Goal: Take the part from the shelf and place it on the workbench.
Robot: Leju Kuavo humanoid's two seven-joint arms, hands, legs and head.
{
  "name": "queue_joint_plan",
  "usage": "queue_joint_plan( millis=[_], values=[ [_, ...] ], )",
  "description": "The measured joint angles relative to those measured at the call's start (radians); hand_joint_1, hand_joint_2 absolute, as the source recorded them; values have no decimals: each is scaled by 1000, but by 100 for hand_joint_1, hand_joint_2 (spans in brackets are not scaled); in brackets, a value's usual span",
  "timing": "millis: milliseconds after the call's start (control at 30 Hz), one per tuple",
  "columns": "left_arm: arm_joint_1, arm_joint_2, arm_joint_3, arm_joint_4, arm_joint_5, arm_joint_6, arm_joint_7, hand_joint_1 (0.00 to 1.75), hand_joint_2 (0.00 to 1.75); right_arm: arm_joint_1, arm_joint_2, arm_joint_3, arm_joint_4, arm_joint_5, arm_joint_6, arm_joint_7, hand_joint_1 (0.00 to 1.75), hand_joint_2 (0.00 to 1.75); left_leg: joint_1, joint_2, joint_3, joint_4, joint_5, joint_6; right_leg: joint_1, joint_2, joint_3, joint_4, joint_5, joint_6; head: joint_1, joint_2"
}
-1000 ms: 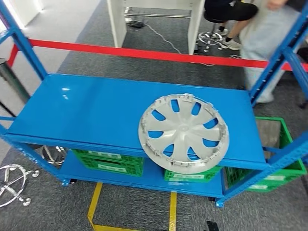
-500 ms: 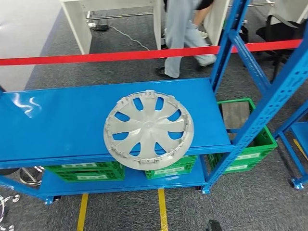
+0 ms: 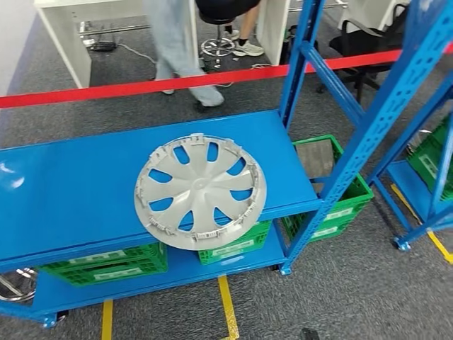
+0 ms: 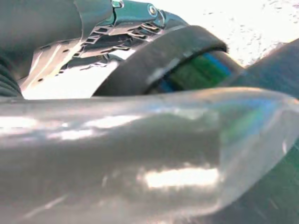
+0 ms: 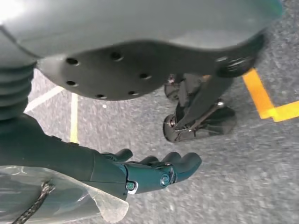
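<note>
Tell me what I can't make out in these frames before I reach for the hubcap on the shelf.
- Left hand: in the left wrist view a blurred shiny cover hides most of it, so its state is unclear.
- Hubcap: its near rim overhangs the blue shelf edge in the head view; the underside is hidden.
- Green crates under the shelf: it covers their contents.
- Person: cut off by the top edge.
- Right hand: holds nothing, fingers extended.

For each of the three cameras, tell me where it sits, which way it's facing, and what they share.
Head view: high on the body, facing forward and down at the hubcap on the blue shelf.
Left wrist view: behind the left hand, blurred, close against grey body parts.
Right wrist view: behind the hanging right hand, facing the floor.
Shared: head and right wrist views both show grey carpet with yellow tape.
</note>
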Motion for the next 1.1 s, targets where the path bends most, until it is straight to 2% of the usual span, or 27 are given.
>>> queue_joint_plan(
  millis=[33, 67, 100, 167, 200, 233, 300, 367, 433, 567, 667, 733, 867, 1100],
  values=[
    [1, 4, 0, -4, 16, -4, 1, 0, 0, 9, -2, 19, 0, -19, 0, 4, 0, 0, 0, 9, 0, 0, 0, 0, -1, -3, -13, 32, -6, 3, 0, 0],
    [0, 7, 0, -10, 33, -8, 3, 0, 0, 20, -4, 37, 0, -39, 1, 8, 0, 0, 0, 14, 0, 1, -1, -1, -3, -5, -5, 23, 8, 5, 0, 0],
    [-2, 10, 0, -19, 49, -12, 4, 0, 0, 33, -7, 56, 0, -59, 1, 12, 0, 0, 0, 17, 1, 2, -2, -3, -5, -7, 23, -26, 38, 6, 0, 0],
    [-6, 15, 0, -38, 82, -18, 6, 0, 0, 54, -14, 97, 1, -97, 1, 19, 0, 0, 0, 19, 1, 9, -7, -12, -7, -12, 104, -173, 91, 5, 1, 0],
    [-8, 18, 0, -47, 99, -22, 7, 0, 0, 61, -16, 118, 1, -117, 1, 23, 0, 0, -2, 19, 0, 14, -10, -18, -7, -13, 133, -223, 103, 1, 2, 0],
    [-9, 22, 0, -55, 116, -26, 8, 0, 0, 67, -18, 140, 2, -136, 1, 26, 0, 0, -4, 20, -2, 19, -14, -21, -7, -13, 149, -250, 105, -3, 2, 0],
    [-7, 32, -1, -66, 150, -32, 11, 0, 0, 79, -23, 185, 1, -175, 1, 33, 0, 0, -7, 21, -4, 23, -14, -10, -7, -10, 153, -253, 107, -8, 1, 0],
    [-2, 41, -2, -73, 180, -39, 14, 0, 0, 89, -29, 224, 0, -209, 0, 39, 0, 0, -7, 21, -4, 23, -11, 5, -5, -9, 153, -253, 108, -8, 1, 0],
    [4, 47, -4, -78, 206, -45, 15, 0, 0, 95, -35, 260, -3, -240, 0, 44, 0, 0, -6, 21, -3, 20, -10, 6, -3, -9, 153, -253, 107, -10, 0, 0],
    [24, 63, -5, -92, 275, -60, 16, 0, 0, 106, -48, 359, -16, -321, 0, 59, 0, 0, -3, 21, -2, 14, -6, -3, 1, -10, 152, -251, 105, -19, 1, 0],
    [39, 73, -7, -102, 328, -70, 18, 0, 0, 116, -60, 433, -31, -381, 0, 70, 0, 0, -1, 21, -2, 13, -6, -27, 2, -10, 150, -247, 104, -24, 1, 0],
    [50, 80, -11, -109, 364, -79, 21, 0, 0, 122, -68, 484, -42, -423, 0, 78, 0, 0, 0, 21, -2, 12, -6, -36, 3, -10, 149, -246, 104, -24, 1, 0],
    [68, 93, -20, -119, 423, -90, 26, 0, 0, 135, -82, 570, -62, -492, 0, 90, 0, 0, -1, 21, -3, 13, -6, -39, 2, -10, 149, -246, 104, -24, 2, 0],
    [76, 100, -26, -124, 452, -97, 29, 0, 0, 141, -88, 612, -71, -525, 1, 96, 0, 0, -1, 21, -3, 14, -7, -40, 1, -10, 149, -246, 104, -24, 2, 0]
  ],
)
